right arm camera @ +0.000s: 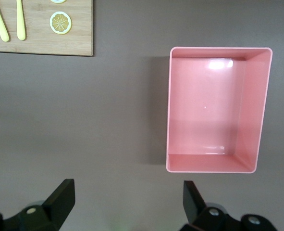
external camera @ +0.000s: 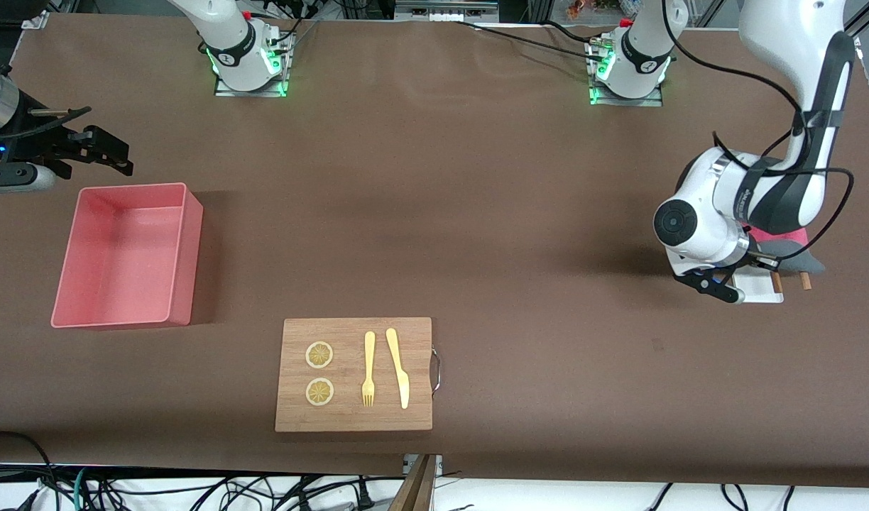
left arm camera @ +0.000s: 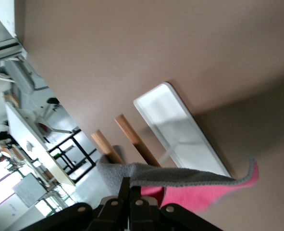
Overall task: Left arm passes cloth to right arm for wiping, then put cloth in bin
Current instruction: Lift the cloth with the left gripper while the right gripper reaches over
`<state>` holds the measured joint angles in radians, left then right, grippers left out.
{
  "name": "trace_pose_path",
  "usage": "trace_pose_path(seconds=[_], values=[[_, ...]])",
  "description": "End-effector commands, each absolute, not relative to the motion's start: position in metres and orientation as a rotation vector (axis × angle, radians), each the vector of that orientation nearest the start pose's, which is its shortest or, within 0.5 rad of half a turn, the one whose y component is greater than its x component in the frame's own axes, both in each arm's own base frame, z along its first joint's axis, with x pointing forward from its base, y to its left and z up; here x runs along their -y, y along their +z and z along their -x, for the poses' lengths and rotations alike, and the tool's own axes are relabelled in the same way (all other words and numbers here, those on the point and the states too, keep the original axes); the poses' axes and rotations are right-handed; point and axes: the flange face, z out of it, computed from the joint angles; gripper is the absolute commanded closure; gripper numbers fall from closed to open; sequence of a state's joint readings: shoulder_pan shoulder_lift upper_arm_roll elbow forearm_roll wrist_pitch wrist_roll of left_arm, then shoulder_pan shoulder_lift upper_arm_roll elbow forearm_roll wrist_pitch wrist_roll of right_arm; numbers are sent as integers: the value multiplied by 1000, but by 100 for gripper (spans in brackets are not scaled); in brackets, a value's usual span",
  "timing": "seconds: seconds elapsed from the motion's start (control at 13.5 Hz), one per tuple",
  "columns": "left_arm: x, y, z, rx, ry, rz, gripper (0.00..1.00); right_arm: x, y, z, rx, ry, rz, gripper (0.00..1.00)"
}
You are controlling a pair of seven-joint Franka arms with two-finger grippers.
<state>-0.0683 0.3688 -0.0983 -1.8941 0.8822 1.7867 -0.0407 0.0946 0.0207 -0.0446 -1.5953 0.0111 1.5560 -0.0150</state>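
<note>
1. Left gripper point(left arm camera: 130, 192): fingers pressed together, pinching the cloth point(left arm camera: 190, 185) above the white tray point(external camera: 760, 288).
2. Right gripper point(right arm camera: 127, 202): fingers spread wide, waiting in the air beside the bin point(external camera: 126, 255).
3. Bin: on the table, toward the right arm's end from the wooden board point(external camera: 354, 375).

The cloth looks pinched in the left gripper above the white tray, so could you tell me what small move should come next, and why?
Probably lift it clear and start carrying it toward the right arm's end. The left gripper is shut on the cloth, which hangs over the white tray. The right gripper waits open near the bin, so the handover is not yet begun.
</note>
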Motion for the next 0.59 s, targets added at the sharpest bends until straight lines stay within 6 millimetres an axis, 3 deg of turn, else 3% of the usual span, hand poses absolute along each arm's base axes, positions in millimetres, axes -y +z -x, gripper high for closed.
trace_pose_path(seconds=[0.0,0.22,0.52], values=[[74,352,-595,-593,520,2301,100,-28,605,-559,120,96,3141,1],[114,394,-594,-551,564,2451,100,-24,604,-559,116,101,3150,1],[147,433,-594,-479,625,2853,100,-17,603,-561,98,97,3173,1]])
